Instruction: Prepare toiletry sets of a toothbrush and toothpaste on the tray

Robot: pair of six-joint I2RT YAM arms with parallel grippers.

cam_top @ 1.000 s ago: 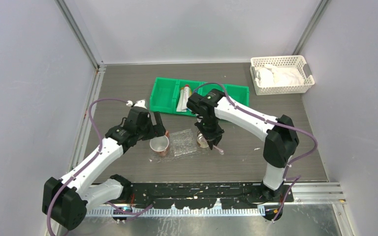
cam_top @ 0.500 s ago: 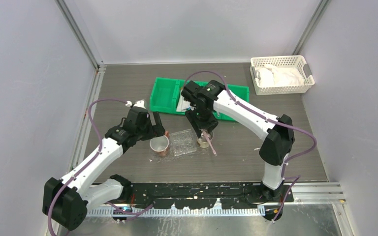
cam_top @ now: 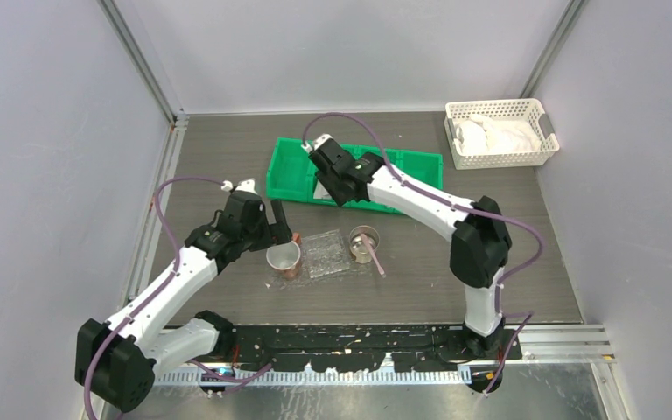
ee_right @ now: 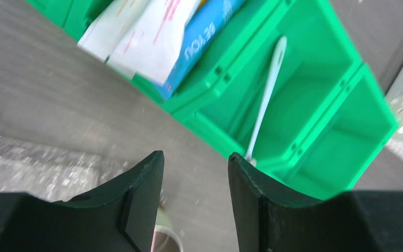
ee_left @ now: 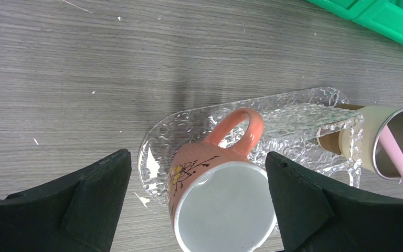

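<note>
Overhead view: we see the clear tray (cam_top: 326, 254) on the surface, with an orange mug (cam_top: 283, 260) at its left end and a metal cup (cam_top: 364, 242) at its right. A pink toothbrush (cam_top: 374, 261) leans in the cup. We judge one set half made, with no toothpaste beside it.

Left wrist view: the left pincer (ee_left: 197, 163) is spread wide above the empty mug, grasping nothing.

Right wrist view: the right pincer (ee_right: 195, 173) is parted and empty over the green bin (ee_right: 315, 79) — there white and blue toothpaste (ee_right: 152, 37) tubes lie, and a pale toothbrush (ee_right: 265, 100).
</note>
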